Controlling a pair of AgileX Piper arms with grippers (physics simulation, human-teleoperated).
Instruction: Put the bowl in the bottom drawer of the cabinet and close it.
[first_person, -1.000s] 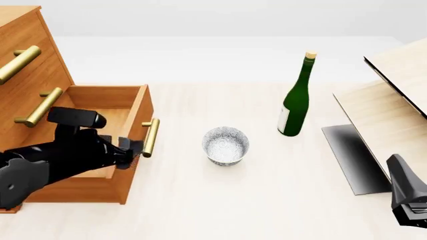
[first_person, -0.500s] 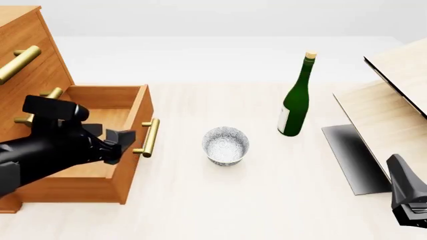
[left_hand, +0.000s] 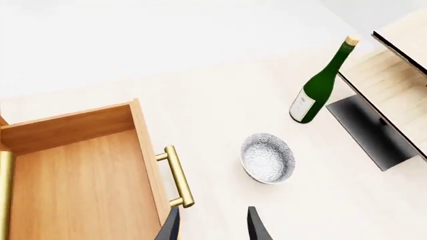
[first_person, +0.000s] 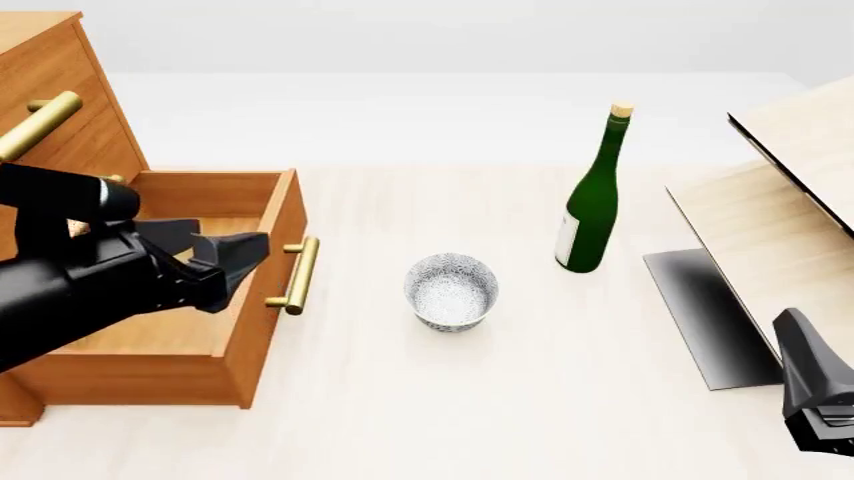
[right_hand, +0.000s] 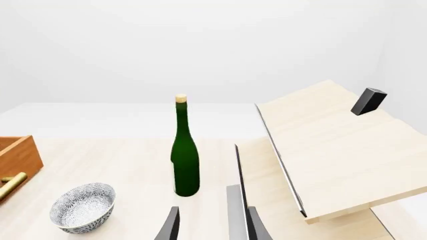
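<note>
One bowl (first_person: 451, 291) sits upright, mouth up, on the plain white table (first_person: 441, 400), under plain white walls, between the drawer's brass handle (first_person: 300, 275) and a green bottle (first_person: 593, 196). The bottom drawer (first_person: 200, 300) stands pulled out of the cabinet (first_person: 54, 120). The left gripper (first_person: 220, 260) hovers above it, fingers apart, empty. The right gripper (right_hand: 208, 225) holds nothing, fingers narrowly apart.
</note>
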